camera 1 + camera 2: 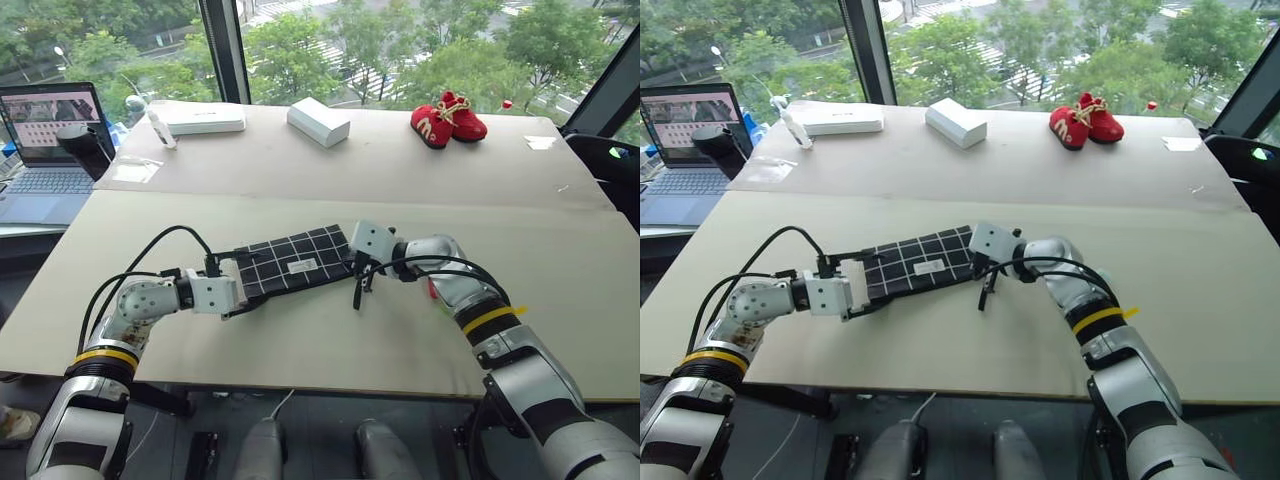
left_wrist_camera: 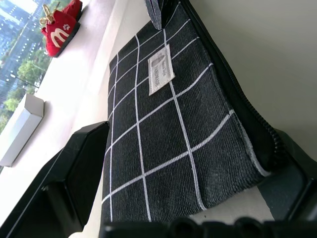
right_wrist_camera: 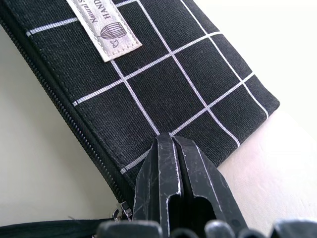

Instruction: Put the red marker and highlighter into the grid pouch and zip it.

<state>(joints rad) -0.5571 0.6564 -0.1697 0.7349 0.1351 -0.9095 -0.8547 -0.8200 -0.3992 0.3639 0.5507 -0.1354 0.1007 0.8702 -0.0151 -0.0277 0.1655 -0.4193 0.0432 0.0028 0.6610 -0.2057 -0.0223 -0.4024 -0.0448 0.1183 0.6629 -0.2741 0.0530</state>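
Left gripper (image 1: 232, 292), jaws spread, is bracketing the grid pouch (image 1: 290, 262); right gripper (image 1: 357, 268), jaws closed, is pinning its zipper end for zipping.

pouch: flat rectangular black fabric pouch with white grid lines (image 1: 292, 263), lying flat, slightly slanted, between the two pincers
label: small white label (image 3: 105, 30) sitting face-up on the pouch's upper side
left end: lying between the spread fingers of the left pincer (image 2: 173, 198)
right end: lying under the shut tips of the right pincer (image 3: 181, 163)
zipper: running along the pouch's near long edge, black pull strap (image 1: 358, 290) hanging below the right pincer
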